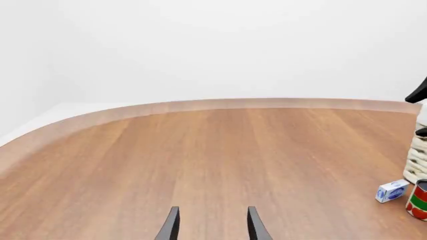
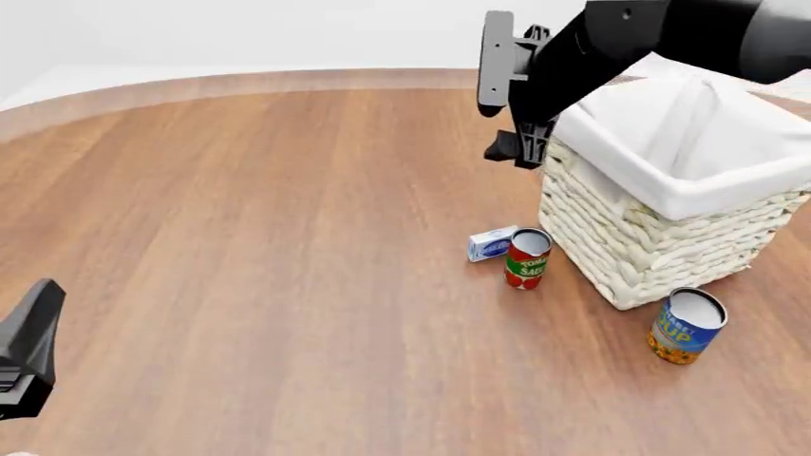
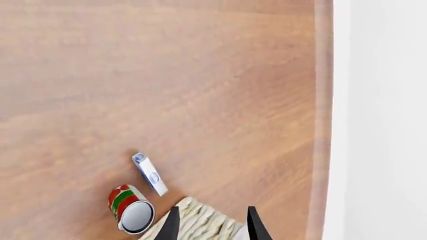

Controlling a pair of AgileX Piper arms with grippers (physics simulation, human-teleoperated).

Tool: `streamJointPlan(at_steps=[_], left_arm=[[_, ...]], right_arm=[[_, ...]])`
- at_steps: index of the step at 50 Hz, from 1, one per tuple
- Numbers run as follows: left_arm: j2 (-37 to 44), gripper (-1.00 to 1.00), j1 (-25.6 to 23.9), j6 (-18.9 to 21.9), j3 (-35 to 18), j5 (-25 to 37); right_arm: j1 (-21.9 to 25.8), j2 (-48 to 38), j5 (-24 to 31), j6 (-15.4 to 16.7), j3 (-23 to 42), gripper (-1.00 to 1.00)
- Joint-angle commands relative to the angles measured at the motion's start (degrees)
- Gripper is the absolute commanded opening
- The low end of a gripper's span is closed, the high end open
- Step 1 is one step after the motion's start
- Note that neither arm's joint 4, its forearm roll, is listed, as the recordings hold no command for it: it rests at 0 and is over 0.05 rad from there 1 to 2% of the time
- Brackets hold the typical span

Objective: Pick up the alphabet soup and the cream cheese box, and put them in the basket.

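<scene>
The alphabet soup [image 2: 687, 326], a short blue and yellow can, stands in front of the basket's [image 2: 659, 237] near corner. The cream cheese box [image 2: 492, 243] lies on the table left of the basket and also shows as cream cheese box [image 1: 391, 191] and cream cheese box [image 3: 149, 173]. My right gripper [image 3: 210, 227] hangs open and empty over the basket's [image 3: 200, 222] left corner; in the front view the right gripper [image 2: 514, 149] points down there. My left gripper [image 1: 212, 227] is open and empty, low over bare wood far to the left.
A slim red and green can [image 2: 527, 257] stands between the cream cheese box and the basket, close to both; it shows too as red and green can [image 3: 130, 209] and red and green can [image 1: 419, 200]. The left arm [image 2: 28, 347] sits at the front-left corner. The table's curved far edge [image 1: 220, 105] borders white floor.
</scene>
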State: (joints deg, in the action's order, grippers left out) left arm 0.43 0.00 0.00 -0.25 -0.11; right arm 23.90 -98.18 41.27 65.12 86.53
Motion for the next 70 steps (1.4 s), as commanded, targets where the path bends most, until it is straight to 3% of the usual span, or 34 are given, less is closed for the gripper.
streamJointPlan(at_steps=[1, 28, 42, 43, 70], left_arm=[[0.00, 1.00, 0.00, 0.00, 0.00, 0.00], [0.00, 1.00, 0.00, 0.00, 0.00, 0.00], [0.00, 1.00, 0.00, 0.00, 0.00, 0.00], [0.00, 1.00, 0.00, 0.00, 0.00, 0.00], [0.00, 1.00, 0.00, 0.00, 0.00, 0.00]], right_arm=[[0.51, -3.80, 3.77, 0.87, 5.29, 1.00], [-0.70, -10.35, -0.34, 4.22, 3.32, 1.00], [1.47, -12.21, 0.44, 3.39, 2.12, 1.00], [4.11, -10.73, 0.56, 2.79, -2.28, 1.00], [5.10, -9.23, -0.04, 2.57, -5.99, 1.00]])
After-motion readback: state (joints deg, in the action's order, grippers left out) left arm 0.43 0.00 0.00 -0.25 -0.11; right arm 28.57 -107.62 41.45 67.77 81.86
